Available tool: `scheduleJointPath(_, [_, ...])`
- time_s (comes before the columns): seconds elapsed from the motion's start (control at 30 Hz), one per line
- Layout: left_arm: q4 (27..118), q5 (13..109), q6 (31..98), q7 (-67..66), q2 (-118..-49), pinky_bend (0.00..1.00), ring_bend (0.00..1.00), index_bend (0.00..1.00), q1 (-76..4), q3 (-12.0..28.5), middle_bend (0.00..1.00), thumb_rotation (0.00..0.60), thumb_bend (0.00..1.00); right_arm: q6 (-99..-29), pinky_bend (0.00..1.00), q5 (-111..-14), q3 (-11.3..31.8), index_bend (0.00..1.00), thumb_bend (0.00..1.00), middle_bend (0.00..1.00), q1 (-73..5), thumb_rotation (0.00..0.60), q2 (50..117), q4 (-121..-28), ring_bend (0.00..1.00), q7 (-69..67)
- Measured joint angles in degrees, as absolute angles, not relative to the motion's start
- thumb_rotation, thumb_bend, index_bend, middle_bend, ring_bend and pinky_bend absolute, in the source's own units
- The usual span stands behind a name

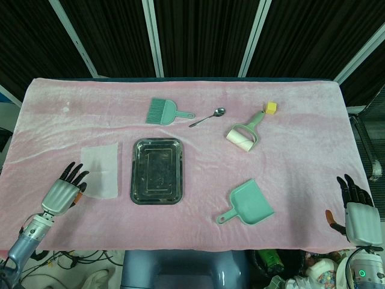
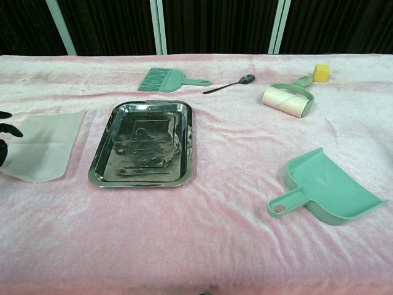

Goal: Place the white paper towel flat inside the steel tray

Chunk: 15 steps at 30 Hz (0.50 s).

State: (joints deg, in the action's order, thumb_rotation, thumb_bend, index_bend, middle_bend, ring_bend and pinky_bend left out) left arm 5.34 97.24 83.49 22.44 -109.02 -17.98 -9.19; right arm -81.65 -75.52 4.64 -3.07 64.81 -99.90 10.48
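Pink cloth (image 1: 289,180): covers your whole table; every object lies on it.
Paper towel (image 1: 100,170): white, flat on the cloth just left of the steel tray (image 1: 157,171), outside it.
Tray: holds nothing; its base shows only reflections.
Left hand (image 1: 65,191): your fingers are spread and hold nothing, dark tips at the towel's left edge; contact is hard to judge. The chest view cuts off all but the fingertips (image 2: 7,131).
Right hand (image 1: 359,217): fingers apart and holding nothing, at the table's right edge, seen only from the head camera.
Beyond the tray: green brush (image 1: 165,112), spoon (image 1: 208,117), lint roller (image 1: 245,133), yellow cube (image 1: 271,108).
Dustpan (image 1: 248,203): green, right of the tray.
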Motion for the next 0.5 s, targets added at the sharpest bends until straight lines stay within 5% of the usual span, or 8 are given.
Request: scheduleJointPath(0.5, [5.61, 97.36, 84.20, 22.52, -108.64, 0.03, 0.00, 0.57, -17.96, -9.30, 0.20, 0.600, 0.47, -81.66, 0.14, -75.41, 4.66, 0.08, 0.28, 0.02, -3.07, 0.600, 64.81, -99.89, 0.12, 10.56])
